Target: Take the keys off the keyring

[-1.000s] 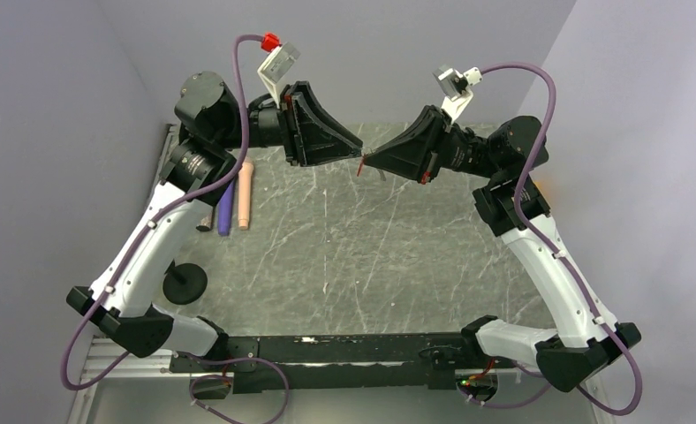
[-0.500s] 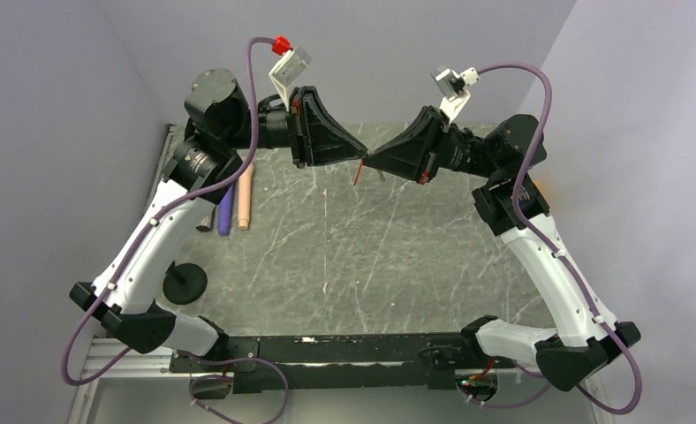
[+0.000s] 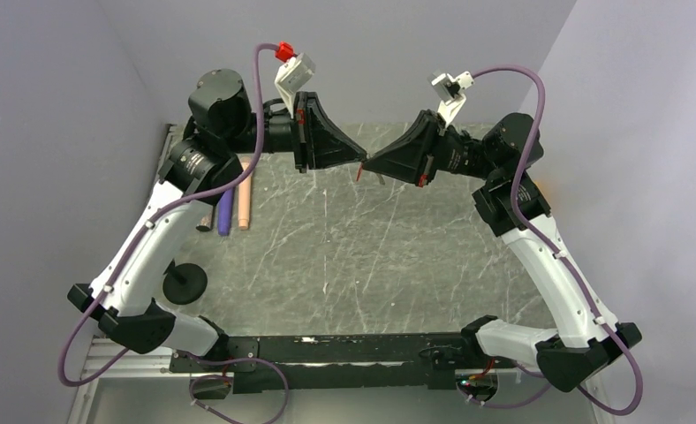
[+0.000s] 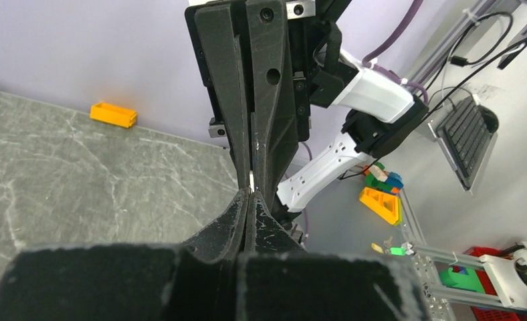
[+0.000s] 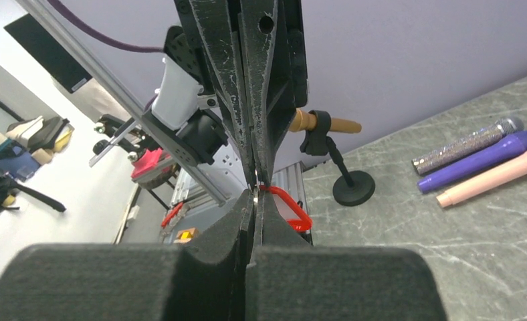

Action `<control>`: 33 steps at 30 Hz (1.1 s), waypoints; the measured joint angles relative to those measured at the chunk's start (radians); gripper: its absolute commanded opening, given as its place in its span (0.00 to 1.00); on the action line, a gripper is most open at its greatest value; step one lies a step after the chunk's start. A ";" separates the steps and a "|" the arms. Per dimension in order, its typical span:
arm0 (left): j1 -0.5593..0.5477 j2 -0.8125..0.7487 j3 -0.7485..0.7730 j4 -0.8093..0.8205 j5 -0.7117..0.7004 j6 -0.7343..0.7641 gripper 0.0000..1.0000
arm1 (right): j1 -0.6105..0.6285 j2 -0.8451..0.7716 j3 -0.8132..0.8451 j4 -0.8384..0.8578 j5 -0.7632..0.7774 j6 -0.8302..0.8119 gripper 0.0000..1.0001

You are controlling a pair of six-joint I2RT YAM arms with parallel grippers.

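Note:
My left gripper (image 3: 360,160) and right gripper (image 3: 367,162) meet tip to tip above the far middle of the table. Both are shut on a thin sliver of metal between their tips, seen in the left wrist view (image 4: 252,179) and the right wrist view (image 5: 256,179). I cannot tell ring from key there. The keyring's red tag (image 3: 359,174) hangs just below the tips. In the right wrist view the tag (image 5: 289,207) shows as a red loop beside my right fingers. A small grey piece (image 3: 378,177) hangs under the right gripper.
A pink stick (image 3: 245,194), a purple stick (image 3: 225,209) and a glittery one (image 3: 205,221) lie at the table's left. A black round stand (image 3: 185,283) sits nearer the left arm. A yellow-orange box (image 4: 114,114) lies by the right wall.
The left arm's upper joints and wrist have shifted right and down a little. The gripper tips stay together and the red tag has swung slightly below them.

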 measured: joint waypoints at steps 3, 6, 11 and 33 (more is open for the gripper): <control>-0.013 -0.005 0.003 -0.059 -0.023 0.056 0.00 | 0.002 -0.006 0.000 -0.055 0.000 -0.035 0.00; -0.026 -0.007 0.004 -0.106 -0.033 0.099 0.00 | 0.006 -0.018 0.000 -0.119 0.000 -0.076 0.00; -0.045 -0.007 0.004 -0.176 -0.032 0.154 0.00 | 0.014 -0.039 -0.009 -0.215 0.000 -0.135 0.00; -0.106 0.002 0.008 -0.361 -0.006 0.287 0.00 | 0.056 -0.076 -0.028 -0.433 -0.020 -0.252 0.00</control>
